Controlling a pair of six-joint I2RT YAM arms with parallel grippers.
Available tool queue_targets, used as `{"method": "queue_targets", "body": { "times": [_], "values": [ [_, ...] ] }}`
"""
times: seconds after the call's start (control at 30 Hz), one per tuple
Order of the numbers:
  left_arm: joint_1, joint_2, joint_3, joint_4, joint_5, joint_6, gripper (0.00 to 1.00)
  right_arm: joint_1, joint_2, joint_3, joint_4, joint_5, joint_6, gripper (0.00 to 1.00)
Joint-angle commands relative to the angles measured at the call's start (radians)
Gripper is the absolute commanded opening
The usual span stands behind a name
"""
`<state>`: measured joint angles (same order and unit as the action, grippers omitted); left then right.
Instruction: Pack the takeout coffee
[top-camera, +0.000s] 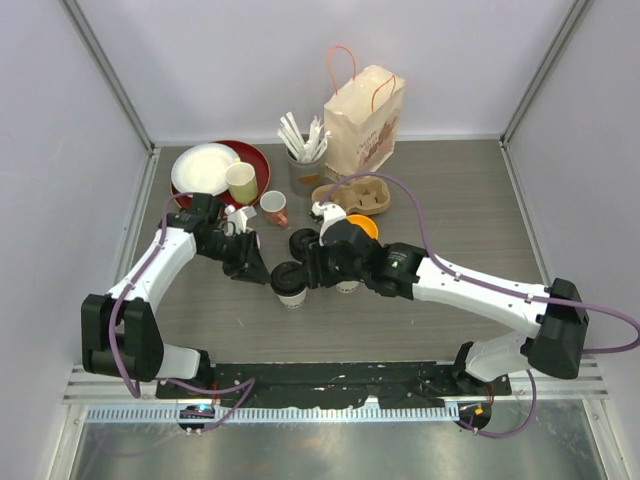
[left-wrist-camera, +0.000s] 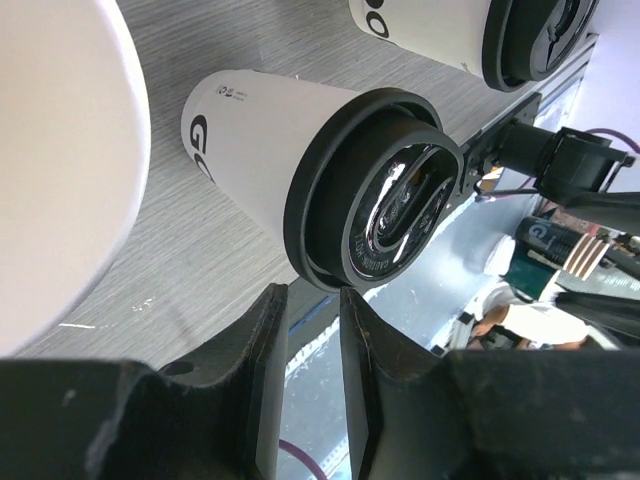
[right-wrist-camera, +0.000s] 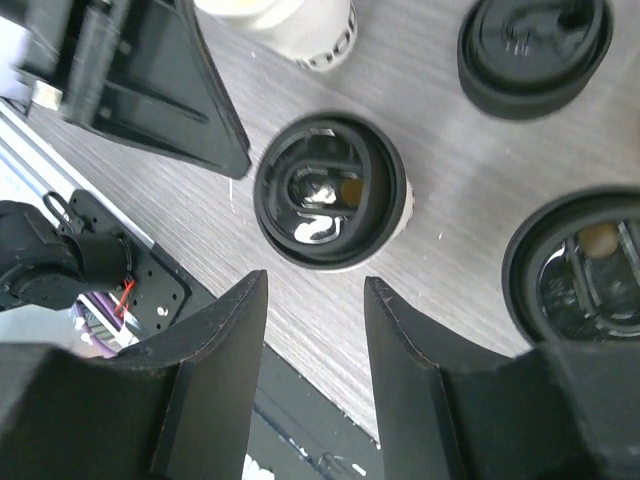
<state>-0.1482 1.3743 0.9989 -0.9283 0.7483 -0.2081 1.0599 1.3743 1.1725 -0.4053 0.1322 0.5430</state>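
Pointing: I'm seeing the first paper cup (top-camera: 289, 284) and the second paper cup (right-wrist-camera: 585, 275) both standing upright on the table (top-camera: 450, 200), with long axes vertical, black lids facing up and narrow bases down.
Whereabouts: they're sitting side by side near the middle of the table, not touching. In the top view the second is partly tucking under the right arm.
Right gripper (right-wrist-camera: 313, 280): I'm keeping its fingers spread while the wrist camera is looking down at a slant. The first cup is lying just beyond the tips, not between them.
Left gripper (left-wrist-camera: 313, 295): the fingers are showing only a slim gap and gripping nothing, and the first cup is sitting just ahead.
Only overhead: it's showing the paper bag (top-camera: 365, 118) and the pulp cup carrier (top-camera: 360, 196) standing behind the cups.
Left wrist: it's catching the cups' tapered white sides and black print.
Right wrist: it's giving me the lids' sunken centres.
Textures: I'm reading glossy moulded lids, matte paper walls and a grey wood-grain tabletop.
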Motion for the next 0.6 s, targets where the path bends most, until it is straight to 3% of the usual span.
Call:
{"method": "queue_targets", "body": {
  "times": [0.0, 0.2, 0.57],
  "values": [
    [0.002, -0.001, -0.019, 0.083, 0.069, -0.068, 0.30, -0.015, -0.003, -0.053, 0.039, -0.048, 0.124, 0.49],
    [0.002, 0.008, -0.032, 0.106, 0.075, -0.091, 0.30, -0.083, -0.003, -0.184, 0.202, -0.193, 0.202, 0.45],
    [0.002, 0.035, -0.042, 0.126, 0.071, -0.100, 0.30, -0.115, 0.026, -0.247, 0.321, -0.250, 0.218, 0.43]
  ]
}}
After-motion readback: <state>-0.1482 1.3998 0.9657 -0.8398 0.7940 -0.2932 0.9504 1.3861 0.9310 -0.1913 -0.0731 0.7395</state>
